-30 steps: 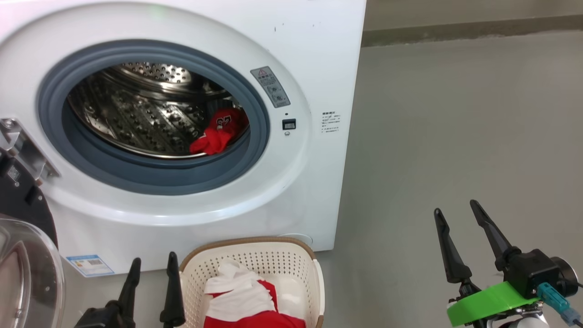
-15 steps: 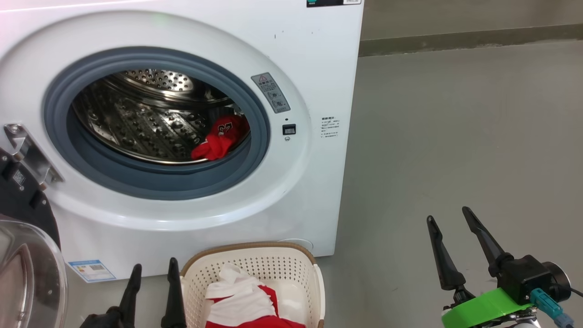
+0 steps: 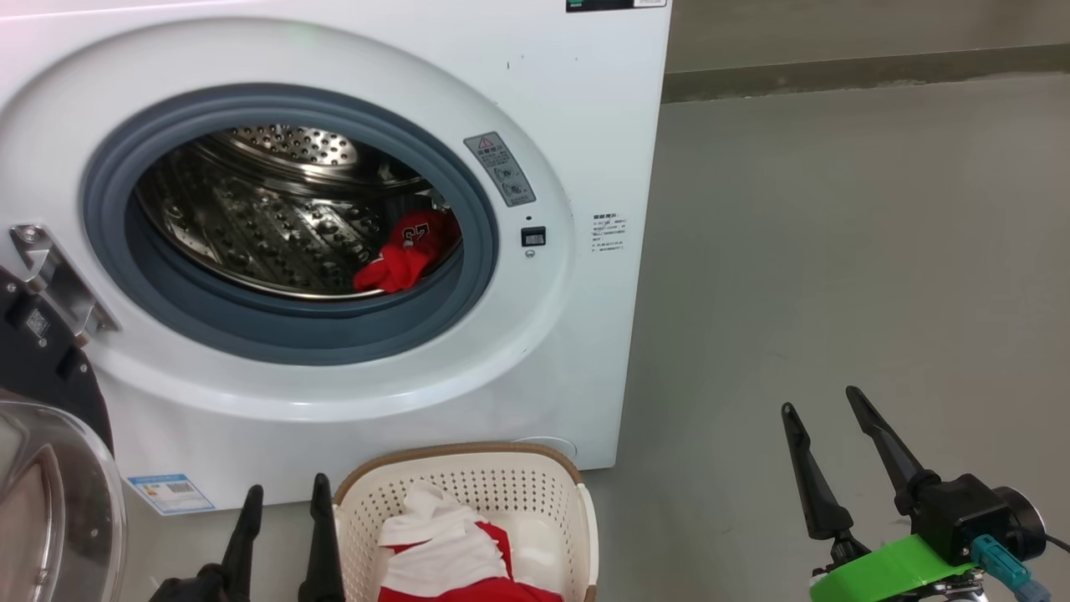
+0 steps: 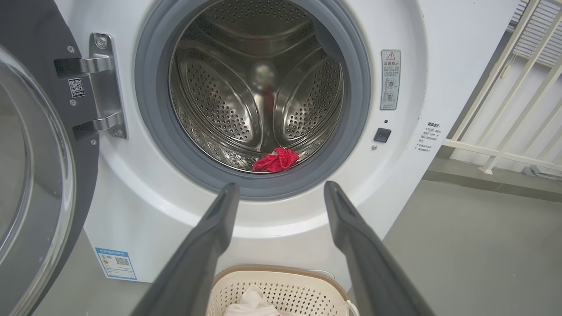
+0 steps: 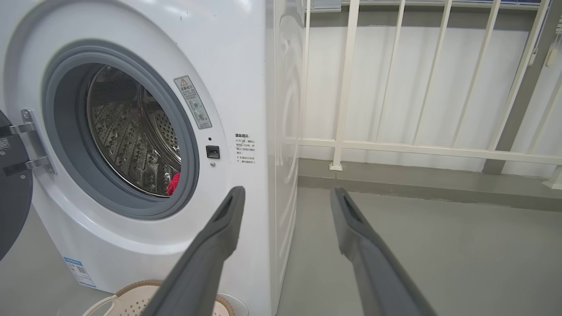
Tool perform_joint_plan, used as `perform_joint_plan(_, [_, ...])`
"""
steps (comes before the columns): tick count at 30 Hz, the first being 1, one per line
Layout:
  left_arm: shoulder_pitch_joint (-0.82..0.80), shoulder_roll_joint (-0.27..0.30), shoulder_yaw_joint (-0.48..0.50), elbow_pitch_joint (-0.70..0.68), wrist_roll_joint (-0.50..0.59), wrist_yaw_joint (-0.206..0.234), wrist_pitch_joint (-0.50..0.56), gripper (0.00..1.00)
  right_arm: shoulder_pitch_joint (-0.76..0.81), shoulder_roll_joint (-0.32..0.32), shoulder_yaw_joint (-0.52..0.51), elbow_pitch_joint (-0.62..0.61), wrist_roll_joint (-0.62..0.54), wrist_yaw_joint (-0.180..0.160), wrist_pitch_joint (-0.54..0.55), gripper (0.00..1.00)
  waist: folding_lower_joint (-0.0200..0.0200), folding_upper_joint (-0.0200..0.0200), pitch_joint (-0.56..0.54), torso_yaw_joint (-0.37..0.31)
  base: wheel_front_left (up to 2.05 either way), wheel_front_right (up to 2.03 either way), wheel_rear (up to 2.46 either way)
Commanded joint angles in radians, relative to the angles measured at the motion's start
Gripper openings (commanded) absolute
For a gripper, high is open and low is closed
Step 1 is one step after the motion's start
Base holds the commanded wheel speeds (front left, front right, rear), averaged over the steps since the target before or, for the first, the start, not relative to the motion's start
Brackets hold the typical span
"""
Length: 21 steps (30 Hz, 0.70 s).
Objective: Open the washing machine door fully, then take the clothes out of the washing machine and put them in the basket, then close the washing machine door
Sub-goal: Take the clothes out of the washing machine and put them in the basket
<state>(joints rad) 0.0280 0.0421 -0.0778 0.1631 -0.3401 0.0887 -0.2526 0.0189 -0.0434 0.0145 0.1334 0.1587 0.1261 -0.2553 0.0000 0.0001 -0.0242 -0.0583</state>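
The white washing machine stands with its door swung wide at the left, glass bowl facing me. A red jersey with white digits lies at the drum's front right. Below the machine sits the cream basket, holding a red and white jersey. My left gripper is open just left of the basket, nothing between its fingers. My right gripper hangs open over the floor at the lower right, empty, its fingers apart.
Grey floor spreads to the right of the machine. A white railing runs along the wall behind. The door hinge juts out at the left of the opening. A blue label sticker marks the machine's lower left.
The head camera has tilted, shifting the whole picture down a little. My right gripper sits slightly lower and further left in view. Both grippers stay open; the clothes lie as before.
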Motion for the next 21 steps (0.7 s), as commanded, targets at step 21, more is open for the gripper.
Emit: perform_joint_plan(21, [-0.141, 0.018, 0.013, -0.005, -0.022, 0.007, -0.002, 1.00, -0.050, -0.007, 0.009, -0.059, -0.011, 0.005, -0.006, 1.00, 0.0000, -0.0001, 0.111, 0.013, 0.00, 0.00, 0.00])
